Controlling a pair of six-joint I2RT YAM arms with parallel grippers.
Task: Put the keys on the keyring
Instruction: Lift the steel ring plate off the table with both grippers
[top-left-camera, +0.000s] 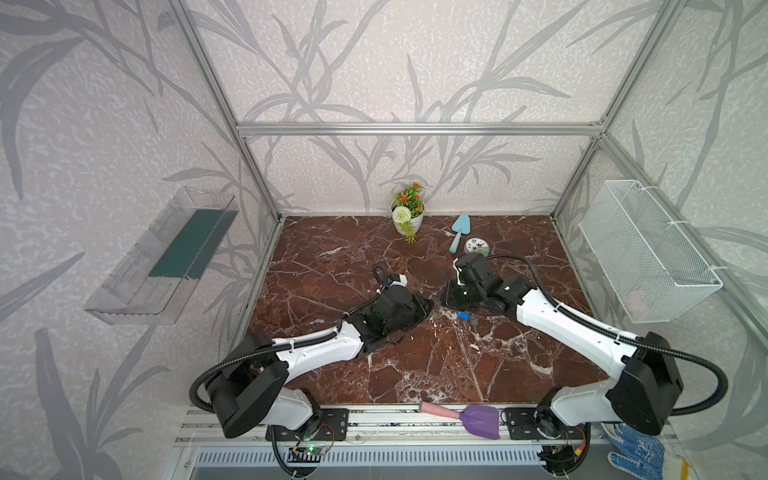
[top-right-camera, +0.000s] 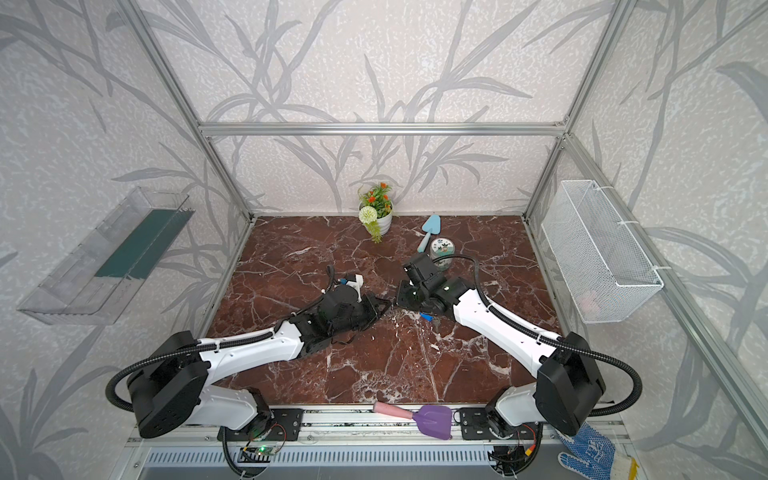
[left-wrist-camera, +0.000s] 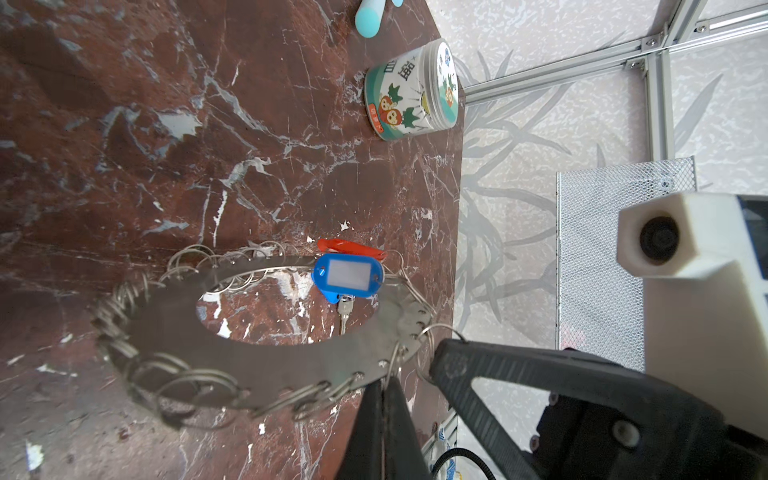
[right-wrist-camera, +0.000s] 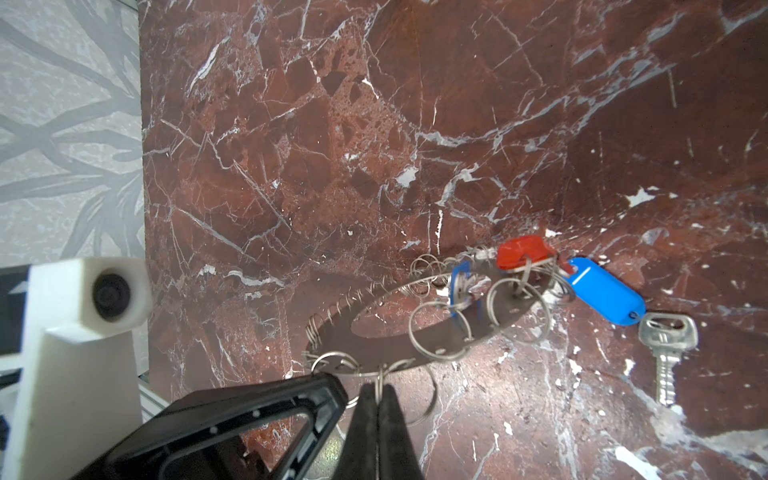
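In both top views the two arms meet over the middle of the marbled surface (top-left-camera: 415, 365), with the left claw (top-left-camera: 429, 306) and right claw (top-left-camera: 446, 301) nearly tip to tip. Their wrists hide the keyring, and only a blue key (top-left-camera: 462, 316) shows, lying just beside the right claw. In the left wrist view the left claw is pressed together on a wire split ring (left-wrist-camera: 392, 365) at the rim of the keyring (left-wrist-camera: 266, 365), and the right claw sits just beside it at a neighbouring ring. A second blue key (left-wrist-camera: 348, 278) rests at the plate's far rim, its blade over the central hole, with an orange-red key (left-wrist-camera: 349, 248) behind it. In the right wrist view the right claw is likewise pinched on a rim ring. The blue key seen from above lies on the surface beside the plate; whether it is hooked on cannot be told.
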